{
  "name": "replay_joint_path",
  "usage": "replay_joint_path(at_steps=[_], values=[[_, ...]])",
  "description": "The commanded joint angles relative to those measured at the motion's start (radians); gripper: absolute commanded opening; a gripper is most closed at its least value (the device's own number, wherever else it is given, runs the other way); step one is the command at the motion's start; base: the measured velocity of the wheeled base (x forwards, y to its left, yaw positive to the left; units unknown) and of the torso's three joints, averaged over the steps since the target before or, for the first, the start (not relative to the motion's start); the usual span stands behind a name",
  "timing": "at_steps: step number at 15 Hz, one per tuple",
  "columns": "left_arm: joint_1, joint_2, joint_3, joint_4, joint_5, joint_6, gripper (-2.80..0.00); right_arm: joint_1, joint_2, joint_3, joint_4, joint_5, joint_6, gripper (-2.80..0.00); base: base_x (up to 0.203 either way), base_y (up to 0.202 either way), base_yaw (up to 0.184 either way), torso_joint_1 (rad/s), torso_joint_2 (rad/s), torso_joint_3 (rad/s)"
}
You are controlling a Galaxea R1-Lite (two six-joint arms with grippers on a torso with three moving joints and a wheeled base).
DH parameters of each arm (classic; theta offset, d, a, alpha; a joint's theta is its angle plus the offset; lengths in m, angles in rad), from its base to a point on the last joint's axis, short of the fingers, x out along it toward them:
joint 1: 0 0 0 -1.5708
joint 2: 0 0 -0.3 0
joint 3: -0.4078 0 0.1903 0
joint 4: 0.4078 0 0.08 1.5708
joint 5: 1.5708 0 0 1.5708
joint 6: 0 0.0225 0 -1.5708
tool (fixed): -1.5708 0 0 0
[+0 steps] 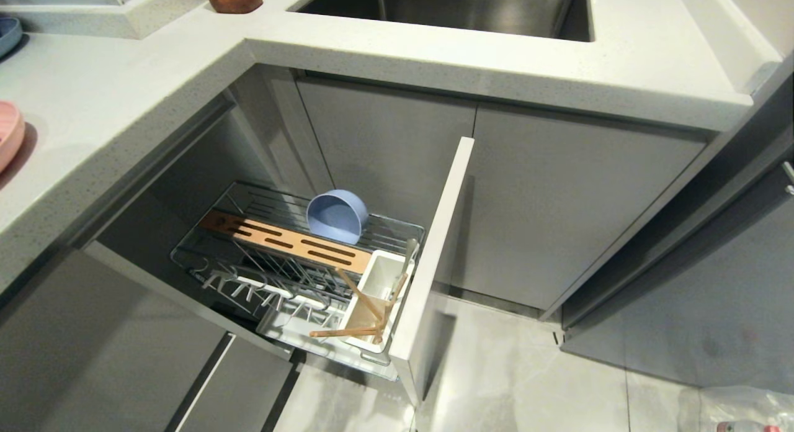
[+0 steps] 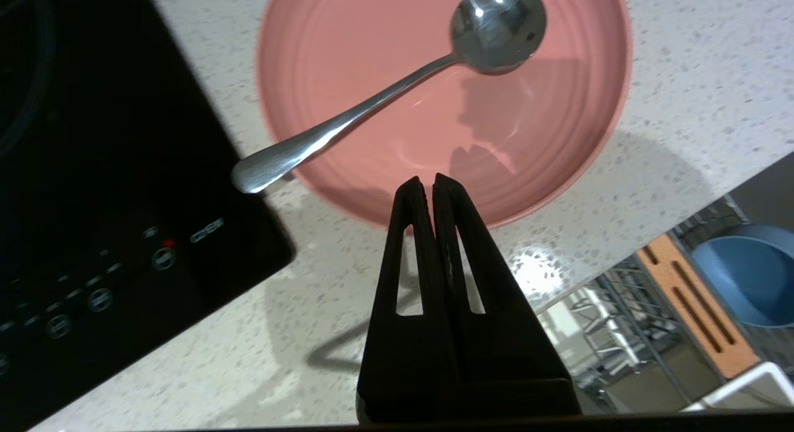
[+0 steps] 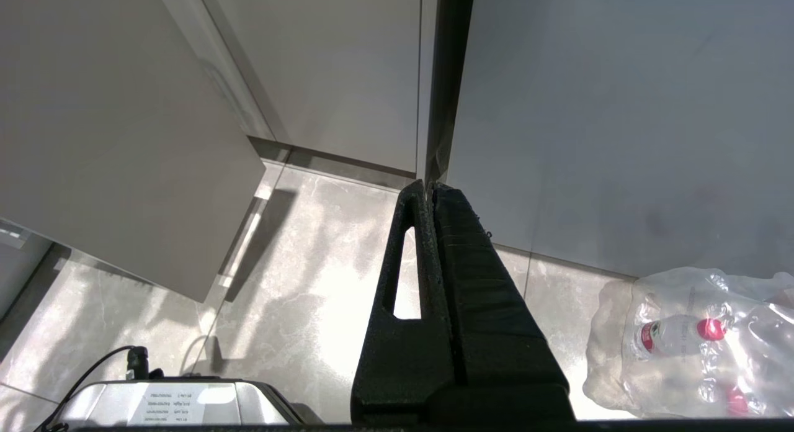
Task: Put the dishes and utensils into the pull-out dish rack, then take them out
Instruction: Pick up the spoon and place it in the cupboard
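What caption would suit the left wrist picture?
Shut left gripper hovering over a pink plate carrying a metal spoon on the counter.

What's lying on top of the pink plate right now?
A metal spoon lies across the pink plate, its bowl on the plate and its handle end past the rim. The plate's far edge is out of view.

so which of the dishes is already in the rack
The pale blue bowl: it stands on its side in the pull-out dish rack, behind the copper-brown strip. The pink plate lies on the counter, with the spoon on it.
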Motion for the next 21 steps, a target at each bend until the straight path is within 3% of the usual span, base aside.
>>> replay_joint_path(at_steps=[1,4,7,9,13,17,21], values=[[0.046,0.028,0.000,-0.001,-0.055,0.000,-2.80,0.000,0.002,0.000,0.000,0.000,0.000,-2.80,0.000,0.000,0.000,0.000,0.00,0.000],[0.164,0.080,0.000,-0.065,-0.189,0.005,-2.80,0.000,0.002,0.000,0.000,0.000,0.000,-2.80,0.000,0.000,0.000,0.000,0.00,0.000],[0.286,0.139,0.001,-0.111,-0.268,0.022,-2.80,0.000,0.002,0.000,0.000,0.000,0.000,-2.80,0.000,0.000,0.000,0.000,0.00,0.000],[0.295,0.142,0.032,-0.099,-0.325,0.029,-2.80,0.000,0.002,0.000,0.000,0.000,0.000,-2.80,0.000,0.000,0.000,0.000,0.00,0.000],[0.302,0.146,0.052,-0.099,-0.372,0.072,-2.80,0.000,0.002,0.000,0.000,0.000,0.000,-2.80,0.000,0.000,0.000,0.000,0.00,0.000],[0.374,0.171,0.057,-0.094,-0.391,0.101,-2.80,0.000,0.002,0.000,0.000,0.000,0.000,-2.80,0.000,0.000,0.000,0.000,0.00,0.000],[0.393,0.174,0.073,-0.061,-0.410,0.155,-2.80,0.000,0.002,0.000,0.000,0.000,0.000,-2.80,0.000,0.000,0.000,0.000,0.00,0.000]])
